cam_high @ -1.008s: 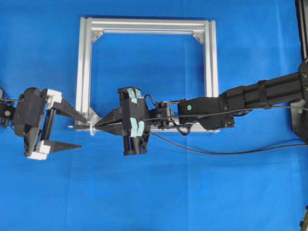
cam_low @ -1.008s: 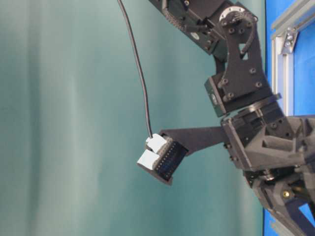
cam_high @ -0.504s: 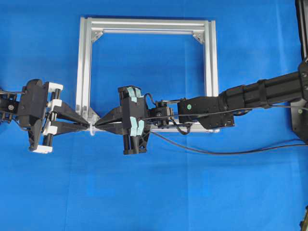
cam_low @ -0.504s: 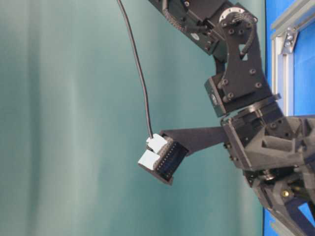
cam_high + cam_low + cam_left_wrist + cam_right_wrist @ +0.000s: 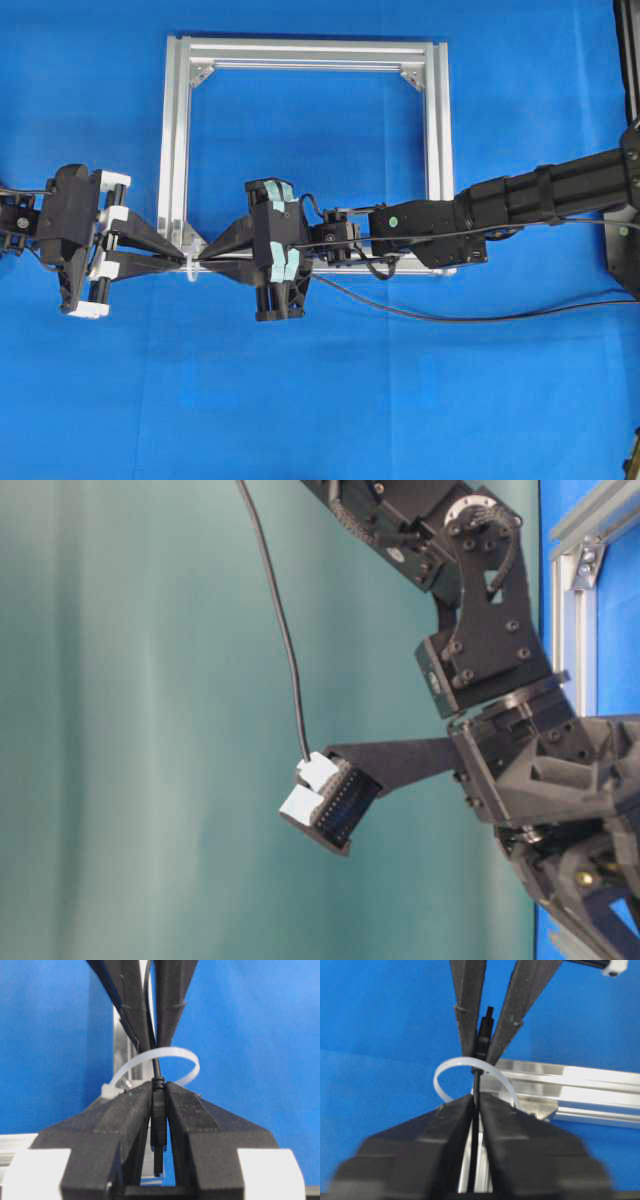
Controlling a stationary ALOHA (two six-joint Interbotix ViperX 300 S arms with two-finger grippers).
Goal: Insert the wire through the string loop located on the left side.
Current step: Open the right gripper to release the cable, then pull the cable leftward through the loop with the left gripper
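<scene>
Left gripper [image 5: 159, 1091], seen from its own wrist camera: jaws closed on the plug end of the wire [image 5: 158, 1125], which stands between the two black fingers [image 5: 125, 1115] with its tip pointing back toward the camera. The wire passes through the loop [image 5: 170, 1055], a whitish tie arching just beyond the fingertips, and runs on between the fingers of the right gripper [image 5: 476, 1097] facing it. In the right wrist view those jaws stand slightly parted around the wire, a thin gap showing on either side; whether they still pinch it I cannot tell. Overhead, the two grippers meet tip to tip at the lower left corner of the frame [image 5: 300, 48], an aluminium square lying on the blue table [image 5: 320, 400], with the loop [image 5: 190, 267] fixed at that corner. Behind the right gripper the wire [image 5: 470, 319] trails away in a slack curve toward the right edge.
</scene>
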